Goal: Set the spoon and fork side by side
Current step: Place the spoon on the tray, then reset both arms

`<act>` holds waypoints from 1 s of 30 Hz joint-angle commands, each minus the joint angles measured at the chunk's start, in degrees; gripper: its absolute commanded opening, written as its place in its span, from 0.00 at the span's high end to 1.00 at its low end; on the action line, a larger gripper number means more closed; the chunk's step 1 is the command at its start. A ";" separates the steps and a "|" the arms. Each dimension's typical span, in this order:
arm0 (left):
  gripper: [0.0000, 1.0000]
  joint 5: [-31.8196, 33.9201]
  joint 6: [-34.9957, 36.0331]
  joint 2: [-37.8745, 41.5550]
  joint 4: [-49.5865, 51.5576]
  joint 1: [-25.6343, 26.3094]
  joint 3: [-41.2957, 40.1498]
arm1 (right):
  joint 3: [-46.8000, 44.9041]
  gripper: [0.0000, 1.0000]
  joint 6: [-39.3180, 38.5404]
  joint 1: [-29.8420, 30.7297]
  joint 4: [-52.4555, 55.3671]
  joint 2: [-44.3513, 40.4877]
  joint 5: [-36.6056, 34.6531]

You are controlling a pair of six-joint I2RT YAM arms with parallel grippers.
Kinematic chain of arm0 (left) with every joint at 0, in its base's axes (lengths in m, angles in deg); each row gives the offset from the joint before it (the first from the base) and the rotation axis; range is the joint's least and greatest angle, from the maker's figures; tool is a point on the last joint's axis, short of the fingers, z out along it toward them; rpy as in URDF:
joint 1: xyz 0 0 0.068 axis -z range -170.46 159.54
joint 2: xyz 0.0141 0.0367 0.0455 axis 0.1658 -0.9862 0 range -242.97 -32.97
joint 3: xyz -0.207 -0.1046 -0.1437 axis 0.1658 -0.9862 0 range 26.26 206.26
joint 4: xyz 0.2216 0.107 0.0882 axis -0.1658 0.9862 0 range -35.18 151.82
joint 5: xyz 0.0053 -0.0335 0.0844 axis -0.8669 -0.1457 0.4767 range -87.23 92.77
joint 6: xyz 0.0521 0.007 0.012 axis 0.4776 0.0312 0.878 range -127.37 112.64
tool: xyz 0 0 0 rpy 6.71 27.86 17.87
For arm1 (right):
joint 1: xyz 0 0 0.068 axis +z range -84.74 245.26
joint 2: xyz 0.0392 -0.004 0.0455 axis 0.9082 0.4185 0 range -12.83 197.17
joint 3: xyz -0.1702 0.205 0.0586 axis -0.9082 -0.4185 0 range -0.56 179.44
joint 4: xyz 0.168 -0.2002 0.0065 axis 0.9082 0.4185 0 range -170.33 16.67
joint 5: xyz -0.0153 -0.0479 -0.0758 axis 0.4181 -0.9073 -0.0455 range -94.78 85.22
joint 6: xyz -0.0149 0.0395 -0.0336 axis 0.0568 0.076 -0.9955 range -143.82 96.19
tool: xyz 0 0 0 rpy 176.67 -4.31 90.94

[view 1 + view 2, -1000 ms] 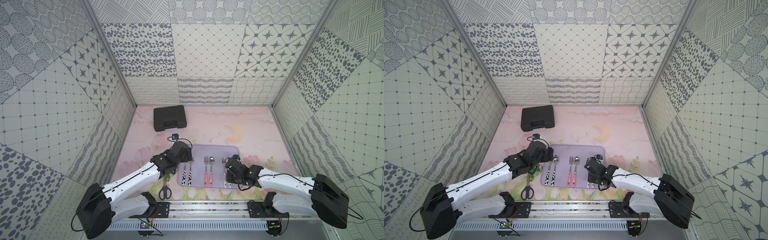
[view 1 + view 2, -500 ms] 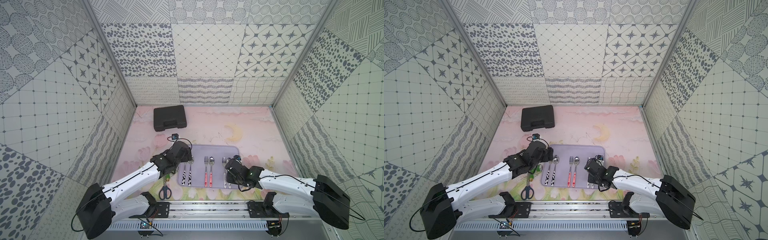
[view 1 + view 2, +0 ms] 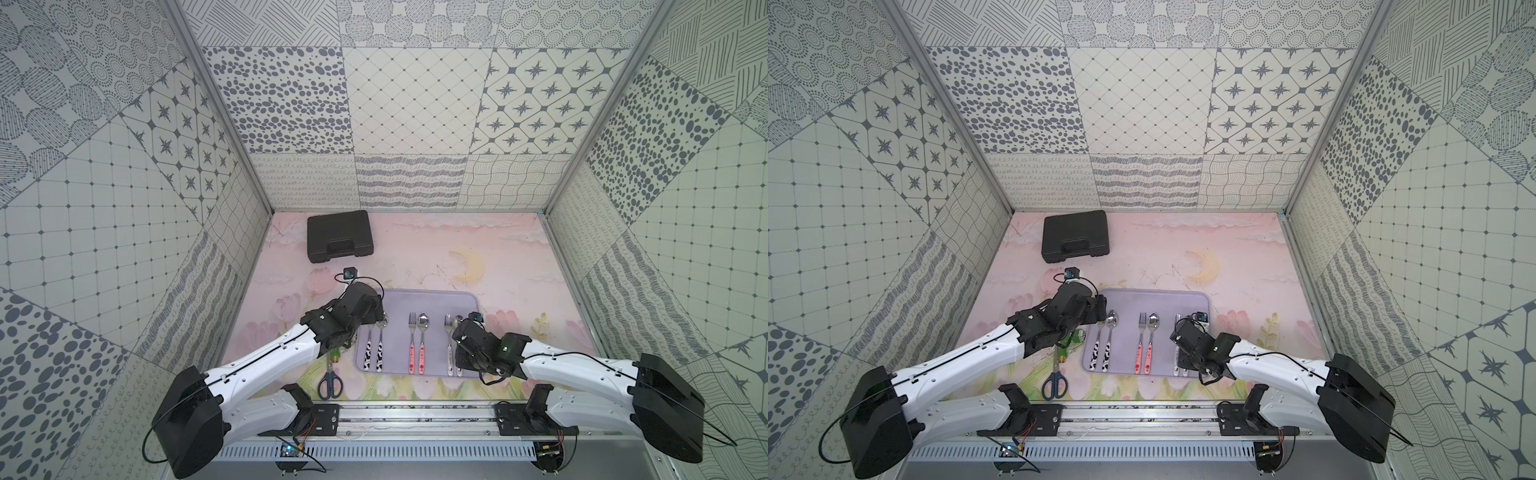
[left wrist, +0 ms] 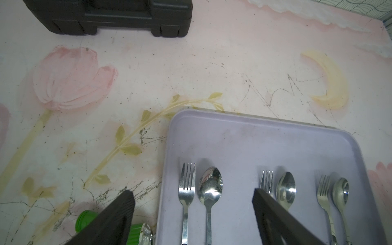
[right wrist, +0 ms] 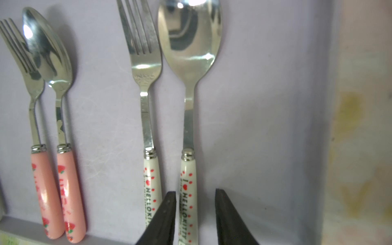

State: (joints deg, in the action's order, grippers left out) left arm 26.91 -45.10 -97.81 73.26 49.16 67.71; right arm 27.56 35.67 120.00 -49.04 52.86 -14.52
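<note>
I see a lilac tray (image 3: 428,301) on the pink flowered surface (image 3: 519,257), close to the robot's base. Three fork-and-spoon pairs lie on it in a row, with their heads pointing away from the arms. The task's pair is the one nearest the right arm. Its white-handled fork (image 5: 147,118) and white-handled spoon (image 5: 188,118), both dotted red, lie flat and parallel, just beside each other. My right pincer (image 5: 195,191) sits low over the spoon's handle with its fingers slightly apart, one on each side. Bare tray shows between the handle and the outer finger, so it grips nothing. A pink-handled pair (image 5: 63,169) lies in the middle, and a black-and-white patterned pair (image 3: 368,353) lies on the left. My left pincer (image 4: 193,192) hangs over that left pair, spread wide and empty. Scissors (image 3: 331,380) lie off the tray near its left corner, and a black case (image 3: 338,241) sits toward the back left.
</note>
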 commanded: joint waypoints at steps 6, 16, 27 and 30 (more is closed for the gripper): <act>0.08 1.76 0.47 0.64 -0.61 -0.15 -0.32 | 3.33 0.53 -3.95 -1.25 7.46 -3.88 -3.25; 0.06 5.52 1.25 1.73 -1.05 -0.33 -1.11 | 9.44 0.35 -16.25 -13.73 10.33 -10.01 -2.72; 0.00 22.14 9.91 6.05 -5.63 -0.72 -3.76 | 12.82 0.03 -31.49 -34.62 -1.35 -8.05 -8.93; 0.00 27.69 14.68 7.69 -10.99 -1.64 -5.90 | 10.94 0.03 -34.35 -37.62 -9.10 -6.78 -14.16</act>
State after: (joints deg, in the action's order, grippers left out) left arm 41.21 -39.22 -91.99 70.29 48.48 63.73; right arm 39.82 6.53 84.18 -48.56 45.14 -23.18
